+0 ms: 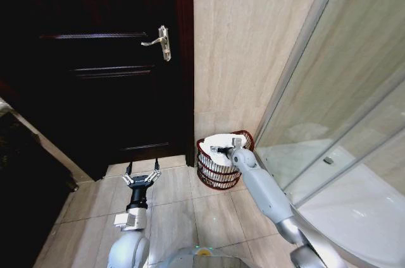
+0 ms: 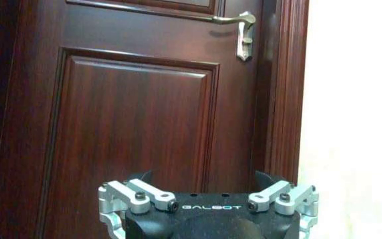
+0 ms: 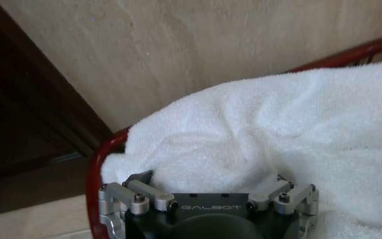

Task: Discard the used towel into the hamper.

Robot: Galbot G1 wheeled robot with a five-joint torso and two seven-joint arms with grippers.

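Door: we see a dark red-brown panelled door (image 1: 95, 72) at far left, with a metal lever handle (image 1: 161, 42) on its right edge.
Wall: a beige tiled wall (image 1: 247, 47) stands right of the door; a glass shower screen (image 1: 342, 110) runs along the right.
Hamper: the hamper (image 1: 218, 170) sits on the floor against that wall, just right of the door frame; we make out dark red-brown wire mesh, a rounded front and a downward taper.
Towel: a white, crumpled, fluffy towel (image 3: 264, 144) fills the hamper's top and lies over part of its rim.
Right gripper: the right gripper (image 1: 221, 150) reaches over the hamper, against the towel; its jaws stand wide open.
Left gripper: the left gripper (image 1: 142, 172) hovers over the floor tiles left of the hamper, well apart from it, fingers spread wide and holding nothing.
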